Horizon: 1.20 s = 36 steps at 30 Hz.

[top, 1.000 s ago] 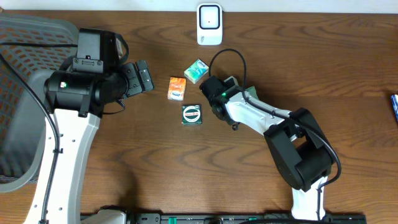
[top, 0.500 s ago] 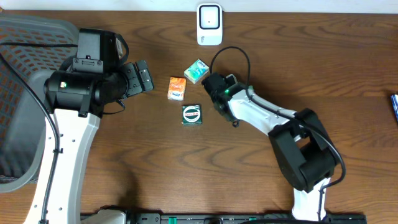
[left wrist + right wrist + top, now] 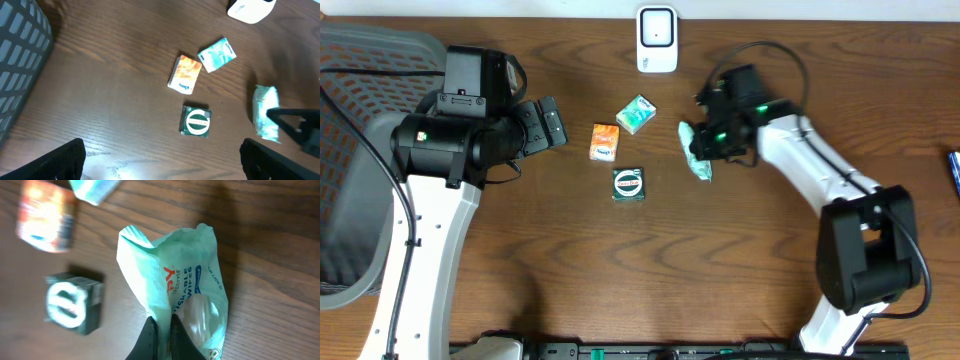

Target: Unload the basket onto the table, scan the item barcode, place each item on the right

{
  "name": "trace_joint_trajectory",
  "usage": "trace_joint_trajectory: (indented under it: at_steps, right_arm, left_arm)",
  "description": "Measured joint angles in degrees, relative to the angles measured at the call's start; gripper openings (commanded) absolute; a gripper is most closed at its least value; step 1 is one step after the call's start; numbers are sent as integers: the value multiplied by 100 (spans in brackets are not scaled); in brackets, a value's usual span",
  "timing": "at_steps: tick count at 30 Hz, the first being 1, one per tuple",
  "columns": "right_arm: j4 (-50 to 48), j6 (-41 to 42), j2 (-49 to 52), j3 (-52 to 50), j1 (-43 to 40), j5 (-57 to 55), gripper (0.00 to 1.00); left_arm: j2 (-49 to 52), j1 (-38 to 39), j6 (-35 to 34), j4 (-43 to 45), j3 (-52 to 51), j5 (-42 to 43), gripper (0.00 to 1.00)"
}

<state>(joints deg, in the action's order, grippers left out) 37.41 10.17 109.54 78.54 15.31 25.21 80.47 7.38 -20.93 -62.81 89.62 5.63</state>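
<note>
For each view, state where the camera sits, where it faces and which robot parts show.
Overhead: above the table, looking straight down; shows left gripper open, right gripper shut on the wipes pack.
Left wrist: behind the left gripper, angled down at the table; own fingers at bottom corners.
Right wrist: looks down its pinched fingers at the wipes pack.
Shared: all show the dark green box.

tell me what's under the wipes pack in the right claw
Wooden table shows around the wipes pack pinched in the right claw. The spot directly beneath is covered by the pack itself, so unseen.
</note>
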Motion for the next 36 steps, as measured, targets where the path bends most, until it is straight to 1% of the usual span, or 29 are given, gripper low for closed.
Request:
trace_joint_trajectory:
  at_steps: [6, 12, 16, 21, 27, 31, 33, 35, 36]
  right_arm:
    - [-496, -11, 0, -212, -588, 1670, 1]
    - [-1204, 138, 0, -957, -848, 2656, 1]
    - [-1718, 422, 0, -1499, -1012, 2918, 1]
    - [-1593, 647, 0, -1799, -1274, 2577, 1]
    - [-1576, 767, 0, -1801, -1681, 1980, 13]
    - [-1572, 804, 0, -1788, -1803, 1829, 30]
    - [-1582, 758, 0, -1777, -1810, 1788, 41]
    - [-1578, 741, 0, -1775, -1808, 1762, 48]
    - [-1582, 673, 2, -1773, -1808, 1753, 50]
  left_arm:
    - [0, 0, 0, 0, 0, 0, 98]
    - [0, 0, 0, 0, 0, 0, 98]
    - [0, 0, 0, 0, 0, 0, 98]
    - [0, 0, 0, 0, 0, 0, 98]
    - [0, 0, 0, 0, 0, 0, 98]
    - [0, 0, 0, -2, 0, 0, 98]
    - [0, 0, 0, 0, 0, 0, 98]
    - [0, 0, 0, 0, 0, 0, 98]
    - [0, 0, 0, 0, 0, 0, 98]
